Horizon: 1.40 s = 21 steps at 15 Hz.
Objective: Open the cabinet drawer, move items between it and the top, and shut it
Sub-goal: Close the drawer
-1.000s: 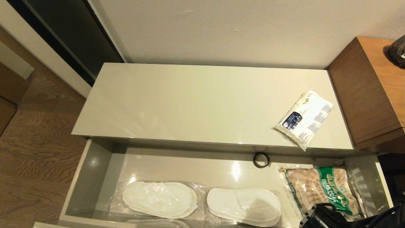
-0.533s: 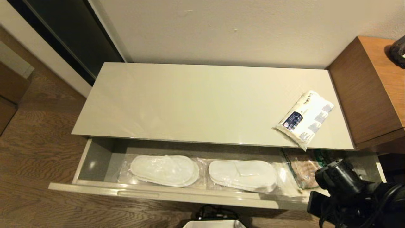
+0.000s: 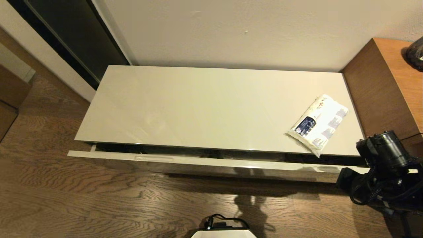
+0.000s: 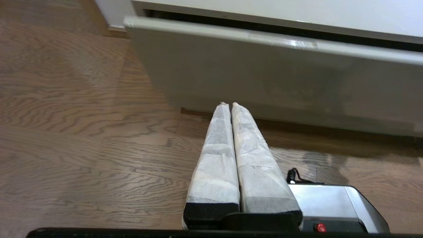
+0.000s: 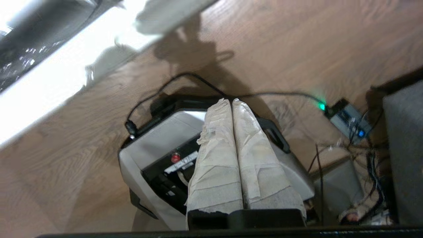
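Cabinet drawer (image 3: 211, 162) nearly shut. A second ago it stood wide open below me, showing two wrapped slipper pairs, a snack bag and a small black ring; half a second ago it was about half in; now only a dark slit separates its front from the top's (image 3: 198, 109) front edge, and the contents are hidden. The gap looks slightly wider toward the left end, though I cannot say whether the drawer runs skewed.

The tissue pack (image 3: 318, 124) lies white-side-up, blue label showing, near the top's front right corner, one corner overhanging the front edge; it has not shifted.

My right gripper (image 5: 231, 100) has moved in with the drawer, still at the right end of its front; in the head view the arm sits at the cabinet's front right corner, and the wrist view looks down on floor (image 3: 99, 205) and the robot's base (image 5: 158, 155). Its jaws are pressed together, holding nothing. My left gripper (image 4: 228, 104) is parked low in front of the drawer face, jaws likewise pressed together and empty.

I judge the transfers complete and closing the step in hand: a last short push should seat the drawer flush.
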Tool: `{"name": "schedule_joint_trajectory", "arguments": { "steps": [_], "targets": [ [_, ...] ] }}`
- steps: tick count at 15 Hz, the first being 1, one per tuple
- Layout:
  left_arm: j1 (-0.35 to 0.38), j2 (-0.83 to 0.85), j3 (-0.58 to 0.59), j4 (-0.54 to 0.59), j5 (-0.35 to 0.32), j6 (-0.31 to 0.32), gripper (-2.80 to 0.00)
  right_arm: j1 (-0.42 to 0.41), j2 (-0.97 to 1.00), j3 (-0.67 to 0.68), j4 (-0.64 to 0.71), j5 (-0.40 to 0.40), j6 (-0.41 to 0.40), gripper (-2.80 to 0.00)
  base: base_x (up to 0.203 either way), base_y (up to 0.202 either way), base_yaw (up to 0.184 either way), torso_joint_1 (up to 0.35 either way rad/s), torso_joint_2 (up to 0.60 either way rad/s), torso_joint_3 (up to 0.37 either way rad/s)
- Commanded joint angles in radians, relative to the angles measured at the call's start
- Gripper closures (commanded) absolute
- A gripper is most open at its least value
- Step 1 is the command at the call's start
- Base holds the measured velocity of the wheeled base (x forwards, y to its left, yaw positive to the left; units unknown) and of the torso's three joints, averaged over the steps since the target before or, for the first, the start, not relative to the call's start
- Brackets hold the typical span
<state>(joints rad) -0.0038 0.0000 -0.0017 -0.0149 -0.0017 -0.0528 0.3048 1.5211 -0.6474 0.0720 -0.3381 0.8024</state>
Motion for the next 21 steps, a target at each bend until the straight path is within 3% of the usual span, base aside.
{"name": "schedule_joint_trajectory", "arguments": {
  "steps": [1,6,10,14,15,18,21],
  "targets": [
    [0.001,0.000,0.000,0.000,0.000,-0.001,0.00,-0.003,-0.101,-0.041,0.054,-0.001,-0.013,0.00,0.000,0.000,0.000,0.000,0.00,0.000],
    [0.001,0.000,0.000,0.000,0.000,-0.001,0.00,-0.003,-0.381,-0.096,0.350,-0.003,-0.060,0.00,0.000,0.000,0.000,0.000,0.00,0.000],
    [0.001,0.000,0.000,0.000,0.000,-0.001,0.00,-0.027,-0.631,-0.379,0.948,-0.001,-0.083,0.00,0.000,0.000,0.000,0.000,0.00,0.000],
    [0.001,0.001,0.000,0.000,0.000,-0.001,0.00,-0.107,-0.828,-0.587,1.340,0.001,-0.126,0.00,0.000,0.000,0.000,0.000,0.00,0.000],
    [0.001,0.001,0.000,0.000,0.000,-0.001,0.00,-0.148,-0.872,-0.623,1.401,0.003,-0.159,0.00,0.000,0.000,0.000,0.000,0.00,0.000],
    [0.001,0.000,0.000,0.000,0.000,-0.001,0.00,-0.331,-1.012,-0.658,1.450,0.045,-0.387,0.00,0.000,0.000,0.000,0.000,0.00,0.000],
    [0.001,0.000,0.000,0.000,0.000,-0.001,0.00,-0.371,-1.157,-0.606,1.429,0.118,-0.554,0.00,0.000,0.000,0.000,0.000,0.00,0.000]
  ]
}}
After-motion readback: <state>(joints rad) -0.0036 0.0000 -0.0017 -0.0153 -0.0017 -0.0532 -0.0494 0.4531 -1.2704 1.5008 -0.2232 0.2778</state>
